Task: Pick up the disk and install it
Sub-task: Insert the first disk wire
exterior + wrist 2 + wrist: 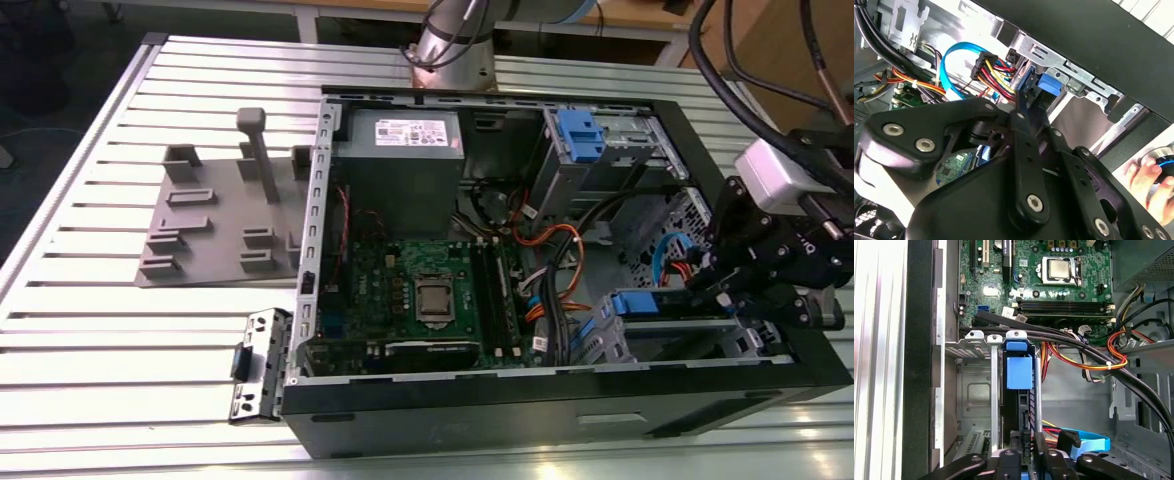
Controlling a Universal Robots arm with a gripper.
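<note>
One open computer case (561, 410) lies on a slatted metal table (80, 330). At the exterior view's left, a grey plastic stand (220, 215) rests on the table, and a small silver bracket (260, 365) lies just beside the case. Inside the case are the green board (427, 290) and a grey power box (396, 150) with a white sticker. At the exterior view's right, the black claw (761, 300) hangs over the case edge, near a metal drive bay (681, 335).

In the first wrist view the claw (1026, 452) is nearly closed, its two fingers (1041, 452) pressing on the thin edge of the disk (1021, 405). The disk stands on its edge in the bay (976, 390), between metal rails. It looks dark, with a blue plastic tab (1019, 370) at its far end. A blue flat cable (1089, 440) lies near the fingers.

In the second wrist view the claw's black links (1024, 165) reach to the blue tab (1046, 85).
</note>
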